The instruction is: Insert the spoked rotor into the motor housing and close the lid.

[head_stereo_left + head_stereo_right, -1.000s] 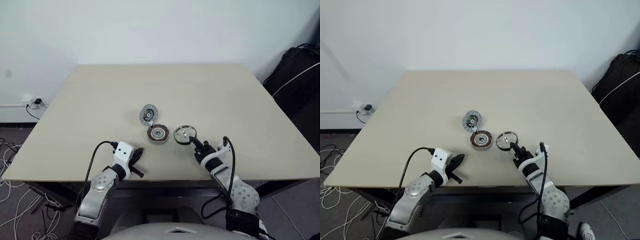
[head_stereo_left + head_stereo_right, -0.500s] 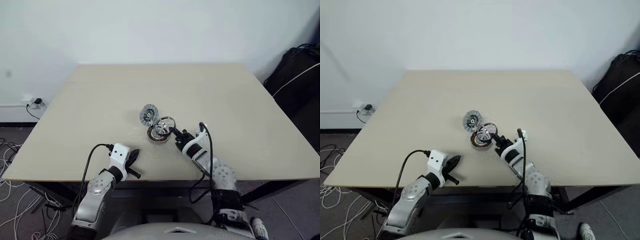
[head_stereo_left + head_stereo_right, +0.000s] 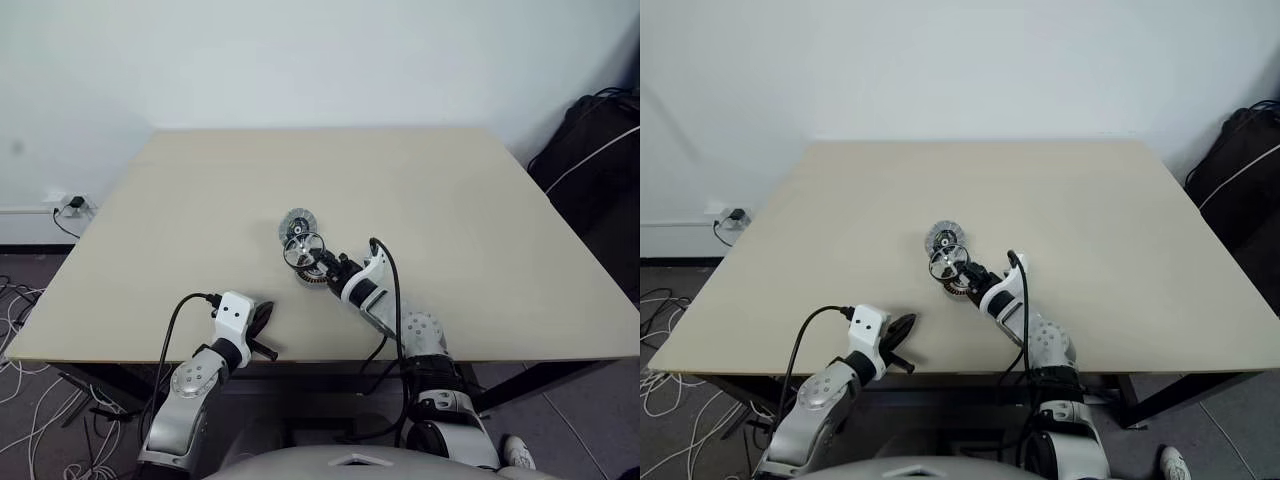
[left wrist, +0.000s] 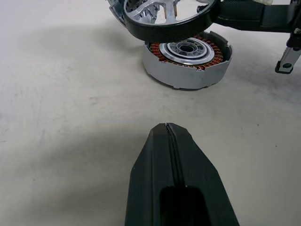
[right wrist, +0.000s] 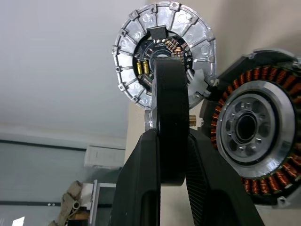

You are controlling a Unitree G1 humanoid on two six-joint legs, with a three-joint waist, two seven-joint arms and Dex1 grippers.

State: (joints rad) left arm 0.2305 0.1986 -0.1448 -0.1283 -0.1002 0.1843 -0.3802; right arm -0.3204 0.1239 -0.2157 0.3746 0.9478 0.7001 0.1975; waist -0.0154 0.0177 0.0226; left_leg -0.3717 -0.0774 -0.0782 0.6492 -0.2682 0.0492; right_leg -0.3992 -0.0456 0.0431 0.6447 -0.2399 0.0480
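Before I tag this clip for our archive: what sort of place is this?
Probably an indoor lab or workshop: a bare table against a plain wall, motor parts like the motor housing on it, and loose cables on the floor.

head pair: high, looking down at table (image 3: 200, 200) | wrists: close, low | shared: motor housing (image 4: 187, 63)

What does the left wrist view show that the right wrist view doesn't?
Left wrist view alone: the shut left gripper low over bare table, and the spoked rotor hanging above the motor housing, not yet seated. Right wrist view alone: the lid beyond the rotor, and the right gripper clamping the rotor's dark rim edge-on. Both: the rotor and the housing's copper windings.
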